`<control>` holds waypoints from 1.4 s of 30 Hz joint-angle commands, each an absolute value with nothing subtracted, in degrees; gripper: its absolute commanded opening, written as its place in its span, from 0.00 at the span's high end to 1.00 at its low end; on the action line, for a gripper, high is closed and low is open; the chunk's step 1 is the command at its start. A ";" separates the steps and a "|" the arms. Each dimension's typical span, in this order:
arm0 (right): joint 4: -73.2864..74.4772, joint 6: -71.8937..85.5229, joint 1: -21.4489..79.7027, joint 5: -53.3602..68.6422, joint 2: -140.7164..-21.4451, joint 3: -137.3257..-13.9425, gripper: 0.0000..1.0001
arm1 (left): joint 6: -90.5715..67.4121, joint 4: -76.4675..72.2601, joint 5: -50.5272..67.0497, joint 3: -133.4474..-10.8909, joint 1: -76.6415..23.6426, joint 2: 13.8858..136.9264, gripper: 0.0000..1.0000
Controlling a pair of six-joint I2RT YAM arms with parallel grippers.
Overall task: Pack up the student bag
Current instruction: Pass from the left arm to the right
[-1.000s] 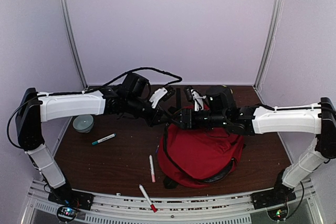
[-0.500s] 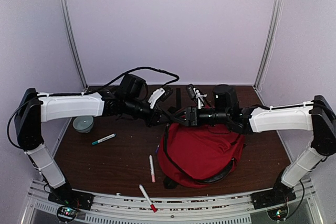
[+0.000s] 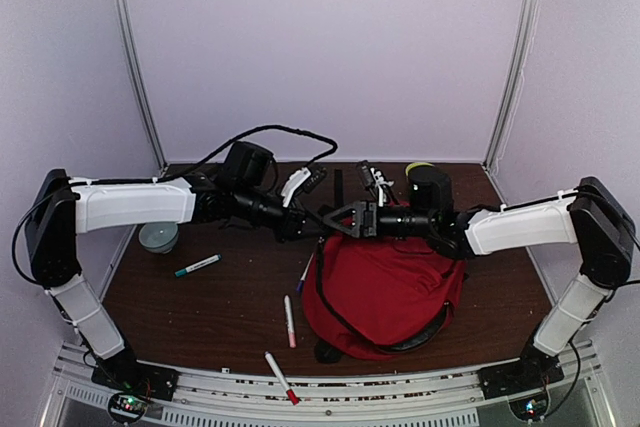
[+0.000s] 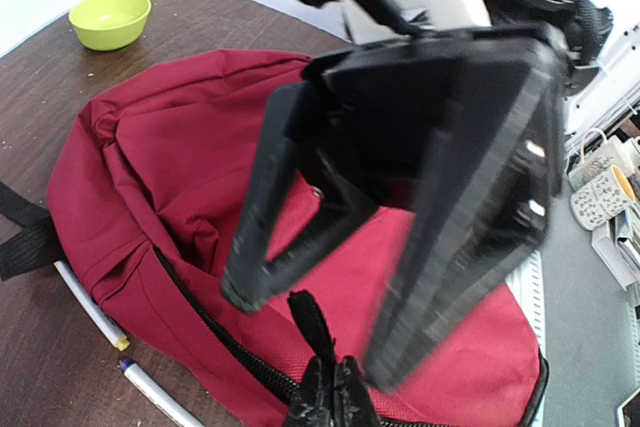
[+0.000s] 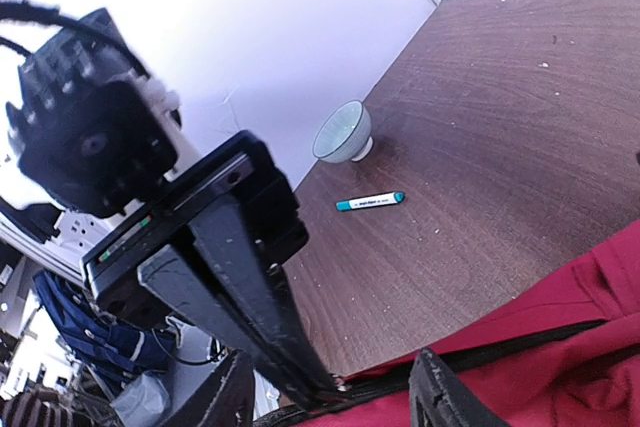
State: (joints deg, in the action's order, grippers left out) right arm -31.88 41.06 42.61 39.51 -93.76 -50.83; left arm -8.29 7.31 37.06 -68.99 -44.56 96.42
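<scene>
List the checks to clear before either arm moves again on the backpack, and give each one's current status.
1. Grip: the left gripper is shut on the zipper pull: ok.
2. Free hand: the right gripper is about half open: ok.
3. Spacing: the right gripper hangs close over the left gripper's tips: not ok.
4. Access: the student bag shows no opening: not ok.
5. Whether the white pen against the bag is free or pinned: cannot tell.
6. Supply: the teal marker lies in the open: ok.
</scene>
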 commanded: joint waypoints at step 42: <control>-41.57 47.04 43.34 40.14 -96.22 -48.03 0.86 | -10.54 -0.44 41.53 -68.95 -44.12 94.22 1.00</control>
State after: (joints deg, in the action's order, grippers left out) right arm -41.36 46.85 43.00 41.01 -95.57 -48.69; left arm -10.04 6.07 38.81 -68.62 -44.40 96.12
